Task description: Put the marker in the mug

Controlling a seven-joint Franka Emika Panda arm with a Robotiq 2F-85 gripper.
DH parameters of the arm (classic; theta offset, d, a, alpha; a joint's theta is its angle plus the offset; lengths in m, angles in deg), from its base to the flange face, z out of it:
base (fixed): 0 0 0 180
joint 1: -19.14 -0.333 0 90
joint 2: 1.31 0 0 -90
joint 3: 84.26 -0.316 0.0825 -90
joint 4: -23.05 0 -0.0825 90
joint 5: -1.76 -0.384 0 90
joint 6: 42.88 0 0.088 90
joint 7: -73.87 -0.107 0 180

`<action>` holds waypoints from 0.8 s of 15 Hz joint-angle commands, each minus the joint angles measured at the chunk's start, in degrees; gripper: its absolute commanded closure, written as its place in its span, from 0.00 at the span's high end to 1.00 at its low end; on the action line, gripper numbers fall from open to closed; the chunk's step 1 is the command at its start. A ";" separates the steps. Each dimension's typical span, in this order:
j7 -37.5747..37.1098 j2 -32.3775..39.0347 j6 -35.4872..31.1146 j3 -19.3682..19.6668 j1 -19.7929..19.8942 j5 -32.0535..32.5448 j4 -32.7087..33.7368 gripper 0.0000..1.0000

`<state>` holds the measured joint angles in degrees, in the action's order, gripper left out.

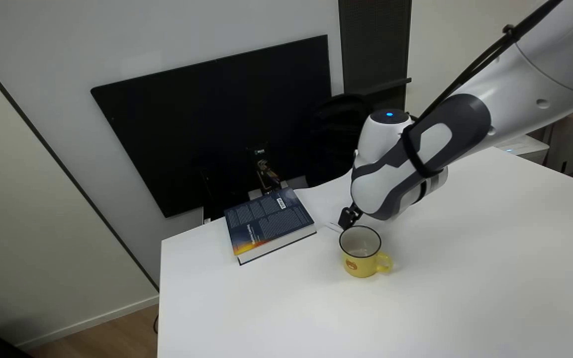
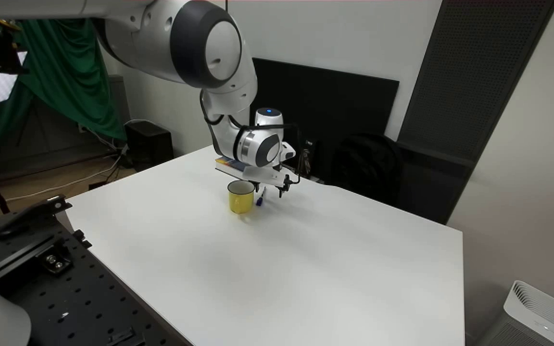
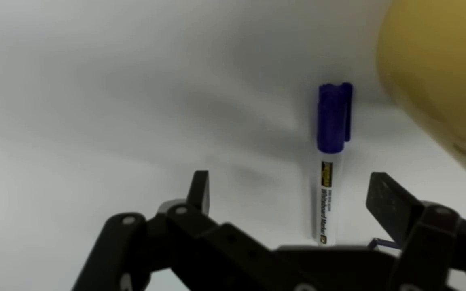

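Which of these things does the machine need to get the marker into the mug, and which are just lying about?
For the job:
blue-capped whiteboard marker
yellow mug, where it should end up
gripper, open and holding nothing

Just around:
blue book
large black panel
green cloth, hanging in the background

In the wrist view, the marker [image 3: 331, 159] carries the words "Whiteboard Marker" in dark letters running lengthwise along its white barrel [image 3: 334, 198]. A line of smaller print runs alongside, too blurred to read. Nearer the blue cap [image 3: 330, 121] sits a black label [image 3: 327, 173] with blurred yellow lettering, perhaps the brand name. In an exterior view, the book [image 1: 269, 221] has blocks of pale text, larger white lettering near one edge and a white label [image 1: 281, 203], all too small to read.
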<state>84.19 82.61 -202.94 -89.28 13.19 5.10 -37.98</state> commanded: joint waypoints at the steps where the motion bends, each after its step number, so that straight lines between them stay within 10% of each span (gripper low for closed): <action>1: -0.85 0.00 0.53 1.11 -0.52 0.60 -0.12 1.00; 12: -0.82 0.00 1.98 0.97 -0.38 0.44 -0.43 1.00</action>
<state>84.19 82.61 -202.22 -88.79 13.04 5.10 -38.56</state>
